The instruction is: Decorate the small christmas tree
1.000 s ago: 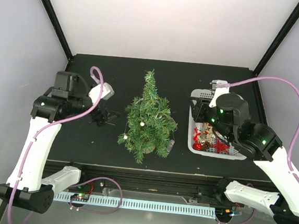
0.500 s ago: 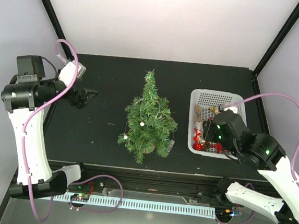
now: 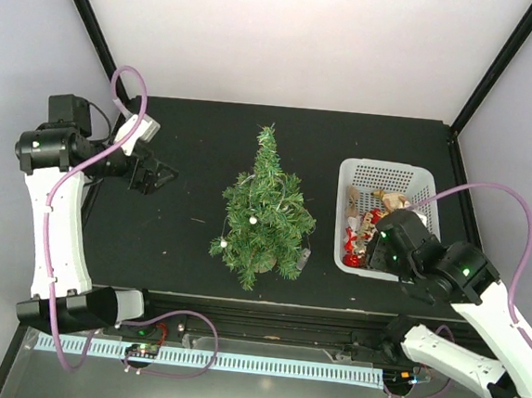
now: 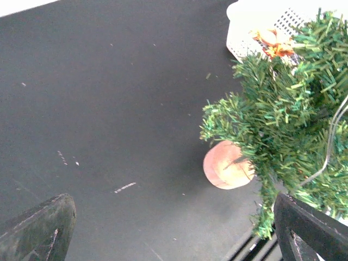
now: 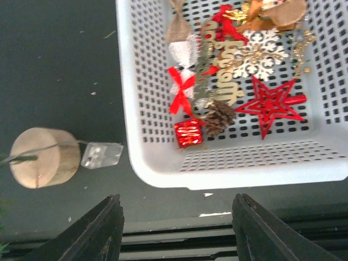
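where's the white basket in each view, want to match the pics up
Top external: basket at the right, to the right of the tree.
Left wrist: basket in the top right corner, partly behind the tree.
Right wrist: basket fills the upper right, ornaments inside.
Shared landmark: the tree; the right wrist shows mainly its wooden base, left of the basket.

Dark-green tree (image 3: 263, 213), white perforated basket (image 3: 387, 165), red star (image 5: 270, 101)

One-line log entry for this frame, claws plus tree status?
left claw: open, empty, left of small dark-green bristly christmas tree | right claw: open, empty, above near wall of white perforated plastic basket | ornaments: in basket
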`<state>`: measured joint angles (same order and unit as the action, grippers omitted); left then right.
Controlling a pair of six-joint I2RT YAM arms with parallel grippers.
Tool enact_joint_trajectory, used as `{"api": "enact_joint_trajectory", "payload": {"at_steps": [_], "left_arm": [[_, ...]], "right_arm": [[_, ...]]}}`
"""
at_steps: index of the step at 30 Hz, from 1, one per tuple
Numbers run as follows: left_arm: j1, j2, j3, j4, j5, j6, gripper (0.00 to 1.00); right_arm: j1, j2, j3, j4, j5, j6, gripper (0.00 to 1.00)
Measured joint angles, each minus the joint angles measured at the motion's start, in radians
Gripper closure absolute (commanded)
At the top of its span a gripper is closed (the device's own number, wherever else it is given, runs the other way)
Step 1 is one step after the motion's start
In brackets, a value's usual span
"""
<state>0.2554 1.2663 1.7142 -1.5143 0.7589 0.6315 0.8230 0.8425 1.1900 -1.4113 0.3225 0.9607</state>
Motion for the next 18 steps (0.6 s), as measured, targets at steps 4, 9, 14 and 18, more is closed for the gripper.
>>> {"api": "enact_joint_trajectory", "payload": {"at_steps": [4, 9, 14, 18], "left_arm": [[-0.041, -0.034, -0.091, 0.004, -0.018, -0.020, 0.01], [-0.119, -0.092, -0.197, 0.034, -0.087, -0.060, 0.01], [-0.179, -0.087, -0.196, 0.116, -0.082, -0.103, 0.01], [-0.220, -0.045, -0.177, 0.212, -0.073, -0.158, 0.01]], "right_arm": [[-0.174, 0.000, -0.059, 0.045, -0.083, -0.090, 0.44], [-0.462, 0.057, -0.126, 0.129, -0.244, -0.247, 0.44], [-0.561, 0.187, -0.087, 0.190, -0.319, -0.294, 0.48], [-0.672, 0.278, -0.029, 0.218, -0.371, -0.288, 0.53]]}}
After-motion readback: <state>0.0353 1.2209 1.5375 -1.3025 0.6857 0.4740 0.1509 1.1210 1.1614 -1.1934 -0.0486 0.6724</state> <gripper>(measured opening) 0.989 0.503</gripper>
